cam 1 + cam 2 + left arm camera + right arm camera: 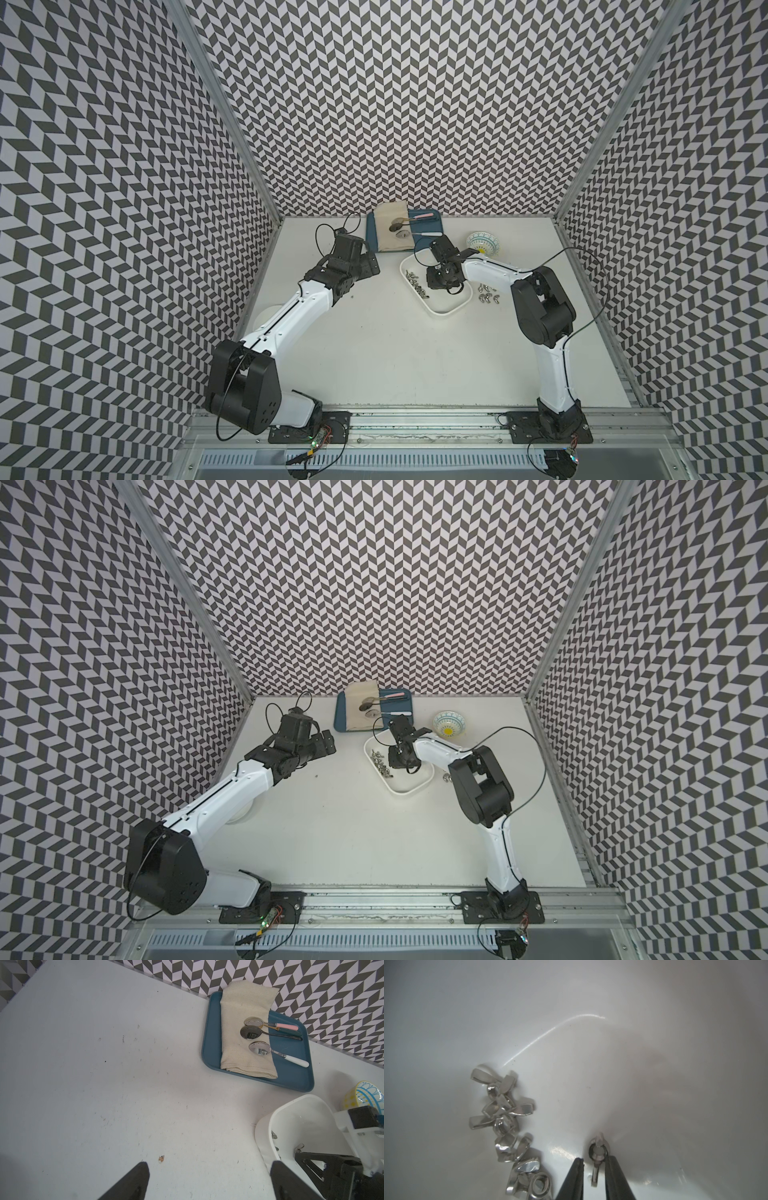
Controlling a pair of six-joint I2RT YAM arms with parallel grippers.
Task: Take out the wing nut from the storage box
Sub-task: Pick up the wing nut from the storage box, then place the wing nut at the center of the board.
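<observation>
Finding: a robotics lab test cell. My left arm (286,311) and right arm (552,365) are bolted to an aluminium rail (415,420) fronting a white tabletop (374,353), boxed in on three sides by chevron-patterned panels (395,104). An exposed circuit board (318,456) with a lit green light sits at my left base.

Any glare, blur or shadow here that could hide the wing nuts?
Right wrist view: glare streak and soft shadow on the storage box floor, wing nut at the right gripper sharp. Both top views: nuts tiny. Left wrist view: evenly lit, sharp.
</observation>
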